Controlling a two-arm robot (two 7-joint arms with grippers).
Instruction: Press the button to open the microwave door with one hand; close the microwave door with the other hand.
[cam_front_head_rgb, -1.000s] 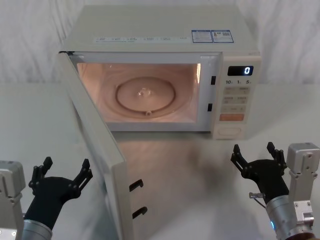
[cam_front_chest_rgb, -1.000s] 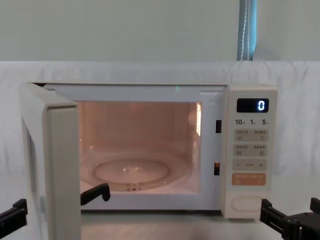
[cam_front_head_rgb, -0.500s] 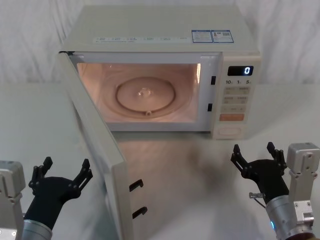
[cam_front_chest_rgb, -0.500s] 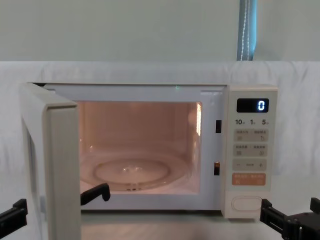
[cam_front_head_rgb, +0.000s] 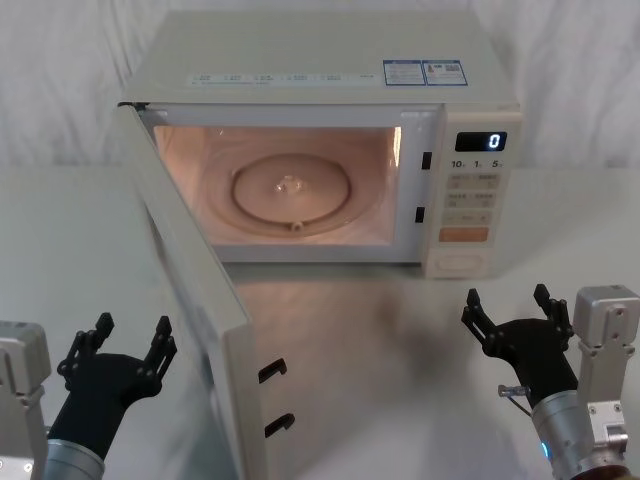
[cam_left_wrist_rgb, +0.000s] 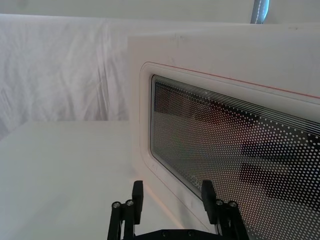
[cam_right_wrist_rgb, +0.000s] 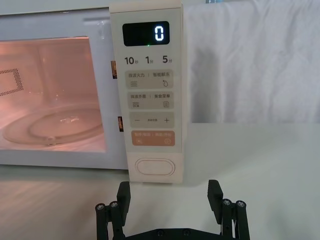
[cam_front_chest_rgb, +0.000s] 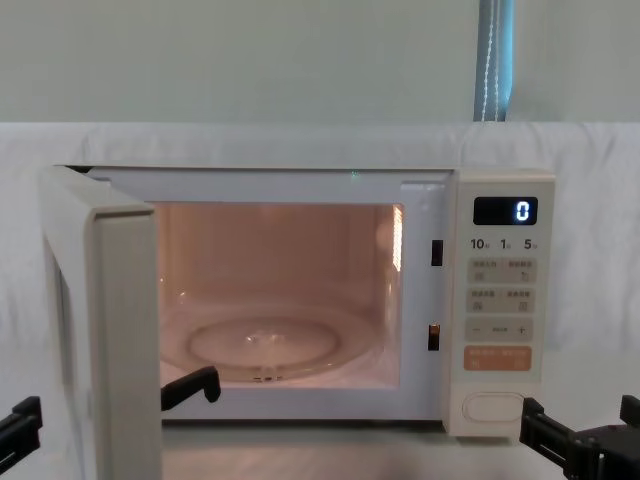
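The cream microwave (cam_front_head_rgb: 330, 60) stands at the back of the table, its cavity lit. The microwave door (cam_front_head_rgb: 190, 300) is swung wide open toward me on the left; its dotted glass window (cam_left_wrist_rgb: 235, 150) is close in the left wrist view. The wide cream button (cam_front_head_rgb: 458, 262) sits at the bottom of the control panel and also appears in the right wrist view (cam_right_wrist_rgb: 155, 166). My left gripper (cam_front_head_rgb: 132, 326) is open, low beside the door's outer face, not touching it. My right gripper (cam_front_head_rgb: 506, 297) is open, in front of the panel and short of the button.
Two black latch hooks (cam_front_head_rgb: 272, 370) stick out of the door's free edge. A glass turntable (cam_front_head_rgb: 290, 190) lies inside the cavity. White cloth (cam_right_wrist_rgb: 250, 65) hangs behind the table. Bare tabletop (cam_front_head_rgb: 400, 340) lies between the door and my right gripper.
My left gripper's fingers have drawn a little closer together, though still apart. The right gripper, door and microwave have not moved.
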